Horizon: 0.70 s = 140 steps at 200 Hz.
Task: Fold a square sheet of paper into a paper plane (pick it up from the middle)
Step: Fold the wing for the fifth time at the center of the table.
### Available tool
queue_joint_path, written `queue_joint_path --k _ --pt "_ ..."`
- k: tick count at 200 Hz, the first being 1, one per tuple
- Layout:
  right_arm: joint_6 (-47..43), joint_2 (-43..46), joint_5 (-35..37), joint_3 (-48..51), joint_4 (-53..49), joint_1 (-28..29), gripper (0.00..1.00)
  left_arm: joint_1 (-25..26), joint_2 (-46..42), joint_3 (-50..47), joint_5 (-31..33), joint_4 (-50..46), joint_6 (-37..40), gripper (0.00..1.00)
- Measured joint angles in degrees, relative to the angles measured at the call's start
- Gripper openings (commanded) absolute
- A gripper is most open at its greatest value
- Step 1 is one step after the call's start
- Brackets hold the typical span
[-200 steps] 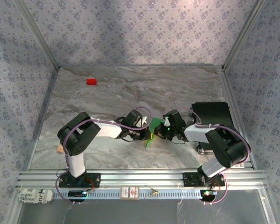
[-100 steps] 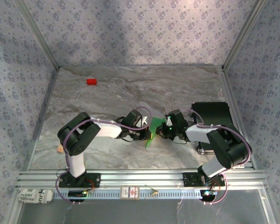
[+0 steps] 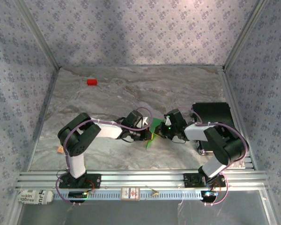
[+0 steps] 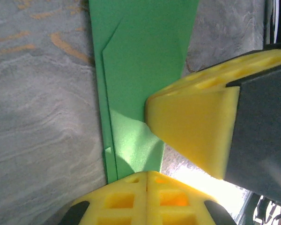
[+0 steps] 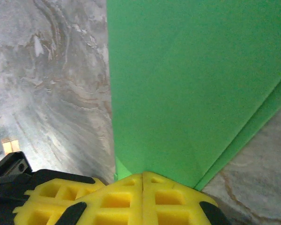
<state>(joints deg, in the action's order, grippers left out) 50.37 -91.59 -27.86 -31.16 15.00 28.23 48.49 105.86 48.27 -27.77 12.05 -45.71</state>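
left gripper [image 4: 146, 174] pressing down on folded green paper [image 4: 140, 56] | right gripper [image 5: 143, 176] pressing down on same paper | counts: grippers 2, paper 1, red block [image 3: 92, 82] 1

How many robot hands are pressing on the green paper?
2. The left gripper holds the green paper down at mid-table; the right gripper presses on it from above.

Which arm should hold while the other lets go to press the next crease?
Left holds, probably. The left end effector is shut, holding down the folded green paper, across its stacked layers; the right end effector, also shut, presses on top of it, so it seems freer to release.
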Motion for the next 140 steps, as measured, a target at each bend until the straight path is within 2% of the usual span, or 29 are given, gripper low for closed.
queue_joint_path --k 102,140 --pt "-1.57 -0.92 -2.01 -0.31 1.99 -9.53 0.07 0.0 0.0 0.0 -0.02 0.0 0.0 0.0" --pt "-2.64 0.39 -2.67 -1.84 1.75 -8.59 0.08 0.0 0.0 0.0 -0.02 0.02 0.0 0.0"
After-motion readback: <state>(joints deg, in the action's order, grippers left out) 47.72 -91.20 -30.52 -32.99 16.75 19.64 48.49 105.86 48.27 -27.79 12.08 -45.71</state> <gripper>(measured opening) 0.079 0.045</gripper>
